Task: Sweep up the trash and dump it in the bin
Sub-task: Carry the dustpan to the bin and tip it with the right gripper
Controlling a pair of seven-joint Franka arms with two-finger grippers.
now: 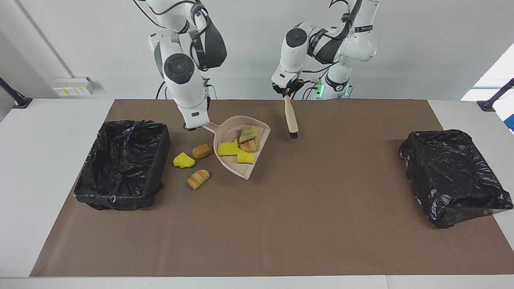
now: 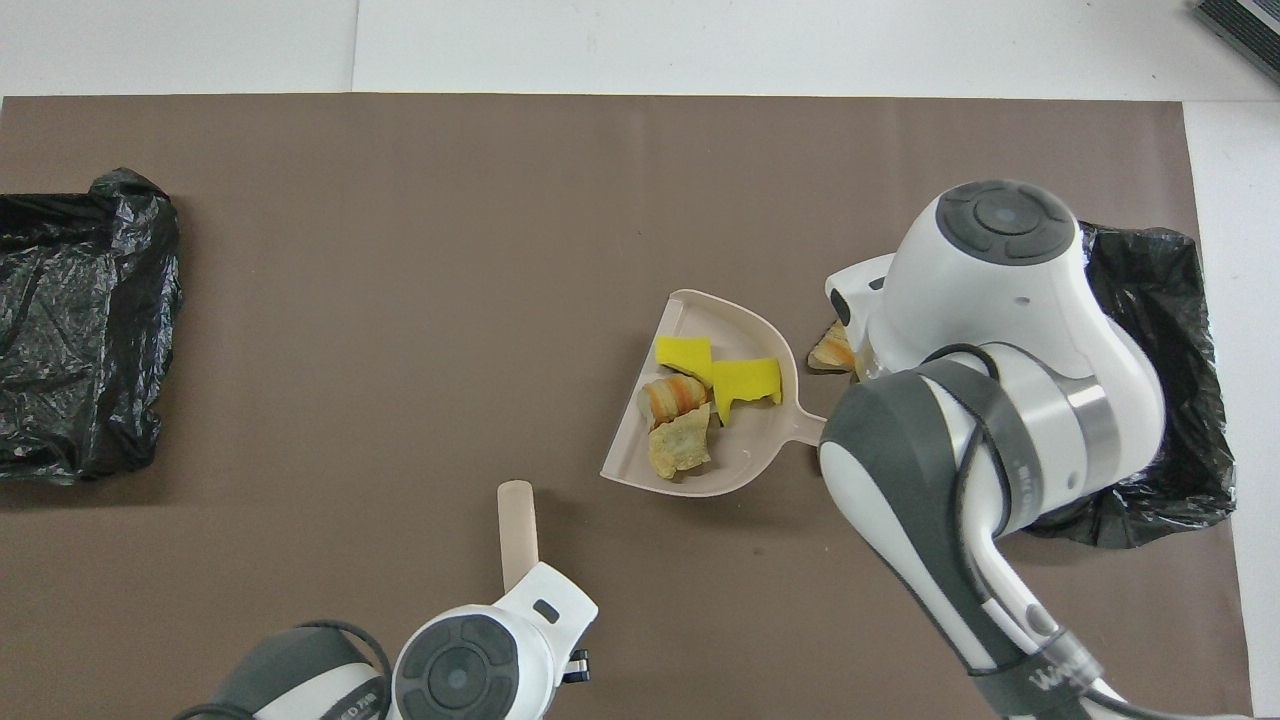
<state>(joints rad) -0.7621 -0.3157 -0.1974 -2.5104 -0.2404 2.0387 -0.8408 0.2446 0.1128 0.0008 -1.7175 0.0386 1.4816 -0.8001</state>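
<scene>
Four pieces of trash (image 1: 238, 147), two bright yellow foam chunks and one tan-orange striped bread-like lump and one pale unstriped one, lie in the beige plastic dustpan (image 1: 257, 127), which slopes down from the right gripper (image 1: 192, 127) and is lifted above the brown table mat (image 1: 281, 224). That gripper's jaws are pinched on the dustpan's handle. Just below and beside those jaws, three more pieces rest on the mat: a yellow foam chunk (image 1: 184, 160), a small brown bread lump (image 1: 201, 151) and a striped bread lump (image 1: 198, 178), all between the dustpan and the black-bagged bin (image 1: 122, 164) at the right arm's end. The left gripper (image 1: 286, 93) has its jaws closed on the beige-handled brush (image 1: 290, 118), which hangs straight down from them, bristles clear of the mat. A second black-bagged bin (image 1: 453, 176) sits at the left arm's end, well apart from both grippers.
</scene>
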